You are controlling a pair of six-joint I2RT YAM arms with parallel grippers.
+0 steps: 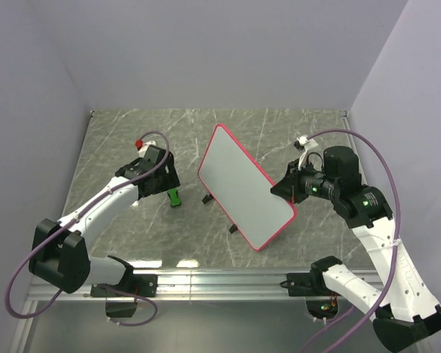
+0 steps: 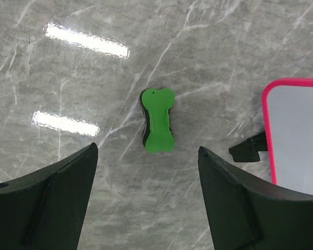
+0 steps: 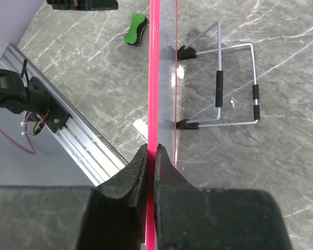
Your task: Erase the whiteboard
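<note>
The whiteboard (image 1: 244,187), white with a pink-red frame, stands tilted on its wire stand in the middle of the table; its face shows no marks. My right gripper (image 1: 283,188) is shut on the board's right edge, and the right wrist view shows the pink frame (image 3: 154,78) pinched between its jaws (image 3: 152,151). A green bone-shaped eraser (image 2: 158,120) lies flat on the table left of the board. My left gripper (image 2: 147,151) hangs open just above it, fingers apart, nothing between them. The eraser (image 1: 175,196) sits beside the left gripper (image 1: 162,176) in the top view.
The board's wire stand (image 3: 235,83) with black feet rests on the marble table behind the board. An aluminium rail (image 1: 206,283) runs along the near edge. Grey walls close in the left, back and right sides.
</note>
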